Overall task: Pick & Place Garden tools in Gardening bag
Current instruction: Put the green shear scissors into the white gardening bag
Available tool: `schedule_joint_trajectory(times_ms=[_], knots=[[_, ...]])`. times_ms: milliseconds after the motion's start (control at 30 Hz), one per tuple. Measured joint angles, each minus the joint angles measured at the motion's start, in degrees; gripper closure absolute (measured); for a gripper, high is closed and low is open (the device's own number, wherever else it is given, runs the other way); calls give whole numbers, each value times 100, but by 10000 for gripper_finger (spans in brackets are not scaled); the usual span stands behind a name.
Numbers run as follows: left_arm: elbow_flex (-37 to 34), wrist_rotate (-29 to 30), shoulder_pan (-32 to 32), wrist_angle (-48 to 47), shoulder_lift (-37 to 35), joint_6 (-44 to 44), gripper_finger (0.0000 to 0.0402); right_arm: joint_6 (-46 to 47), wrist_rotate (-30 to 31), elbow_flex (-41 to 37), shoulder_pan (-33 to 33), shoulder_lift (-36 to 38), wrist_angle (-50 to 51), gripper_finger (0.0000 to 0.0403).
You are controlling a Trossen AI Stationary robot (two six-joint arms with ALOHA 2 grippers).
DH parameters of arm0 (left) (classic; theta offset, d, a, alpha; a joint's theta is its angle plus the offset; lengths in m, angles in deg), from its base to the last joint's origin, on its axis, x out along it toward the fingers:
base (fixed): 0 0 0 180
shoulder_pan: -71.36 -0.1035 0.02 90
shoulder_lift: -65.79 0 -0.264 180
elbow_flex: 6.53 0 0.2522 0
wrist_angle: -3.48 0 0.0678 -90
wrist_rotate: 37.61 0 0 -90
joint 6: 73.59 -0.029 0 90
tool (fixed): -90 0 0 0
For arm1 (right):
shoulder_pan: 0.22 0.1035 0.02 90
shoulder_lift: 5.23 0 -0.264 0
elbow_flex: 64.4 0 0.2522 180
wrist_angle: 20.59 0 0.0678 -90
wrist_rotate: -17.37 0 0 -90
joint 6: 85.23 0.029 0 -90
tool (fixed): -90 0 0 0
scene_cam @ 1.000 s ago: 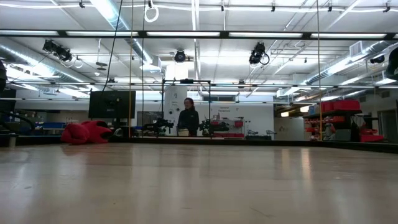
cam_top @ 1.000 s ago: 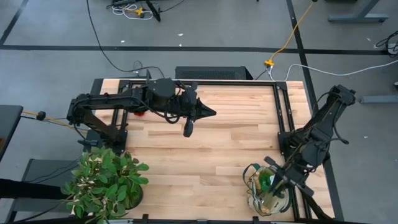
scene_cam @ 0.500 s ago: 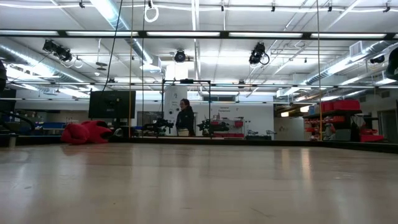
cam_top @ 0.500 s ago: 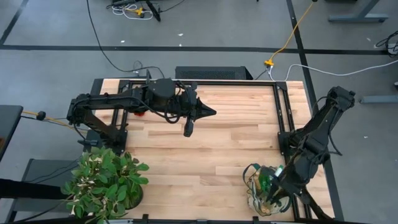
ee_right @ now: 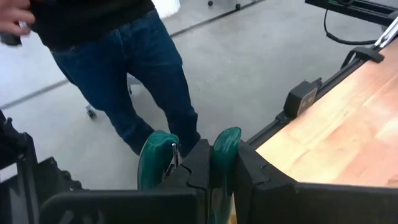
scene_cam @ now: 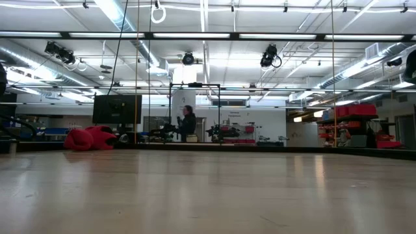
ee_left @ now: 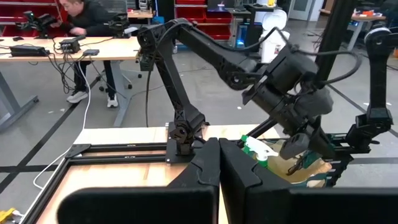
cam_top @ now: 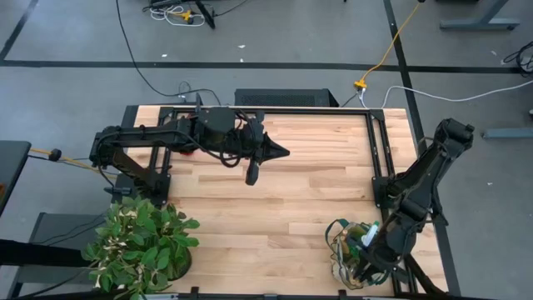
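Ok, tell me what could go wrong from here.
1. The right gripper is shut on a green-handled tool over the bag. The bag already looks full, so the tool may catch or tip out.
2. The bag sits at the table's near right corner, by the edge. A push from the arm could shove it off.
3. A person stands close beside that corner, within the arm's possible swing.

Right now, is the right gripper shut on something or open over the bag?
Shut on a green-handled tool. The right gripper pinches it between both fingers, down over the gardening bag at the table's near right corner.
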Motion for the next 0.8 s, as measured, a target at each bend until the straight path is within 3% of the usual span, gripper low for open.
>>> schedule_joint_trajectory(times_ms=[267, 800], knots=[[0, -39, 33, -2, 0, -2, 398, 289, 51, -759, -2, 7, -1155, 376], [2, -40, 263, -2, 0, 2, 396, 464, 198, -802, -2, 13, -732, 362]])
